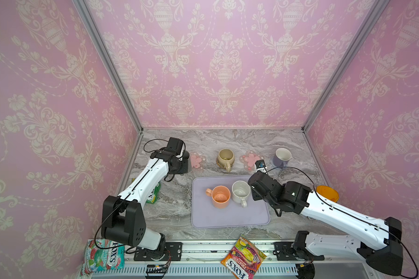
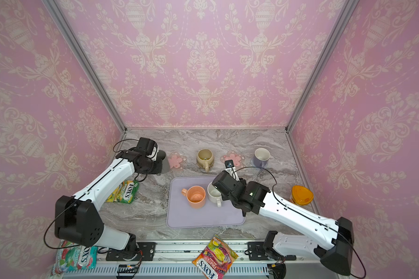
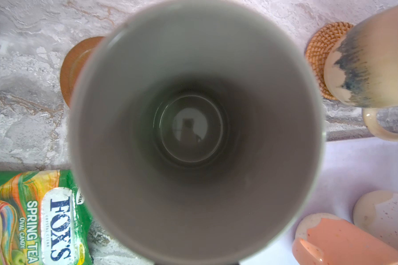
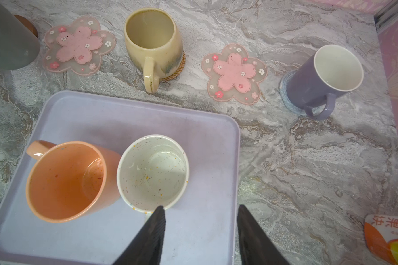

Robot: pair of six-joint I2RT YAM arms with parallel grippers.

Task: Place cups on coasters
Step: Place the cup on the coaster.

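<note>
- Status: two mugs are seated. The rounded beige mug (image 4: 153,43) stands on the woven rattan coaster (image 4: 178,68), and the lavender mug (image 4: 326,78) stands on the pale blue knitted coaster (image 4: 287,98).
- Left side: the left gripper (image 1: 180,163) is closed to a narrow gap. Its fingers are hidden, but the dark grey-green mug (image 3: 193,128) sits square under the wrist camera, mouth up, so treat it as gripped.
- Target: the brown disc coaster (image 3: 75,68) lies just beside that mug, partly covered by its rim. You cannot tell whether the base rests on anything. The base looks offset from the disc, so expect to shift toward it before release.
- Right side: the right gripper (image 4: 200,207) hangs over the lavender tray (image 4: 205,241), fingers moderately apart and holding nothing. One fingertip (image 4: 159,213) overlaps the rim of the speckled white mug (image 4: 153,172), probably lining up on its wall or handle.
- Caution: the peach-orange mug (image 4: 64,181) appears to touch the speckled one. Lift straight up to avoid dragging it.
- Free mats: one pink-flower coaster (image 4: 77,44) lies between the grey-green and beige mugs. A second pink-flower coaster (image 4: 234,73) lies between the beige and lavender mugs, and is the likelier right-arm destination.
</note>
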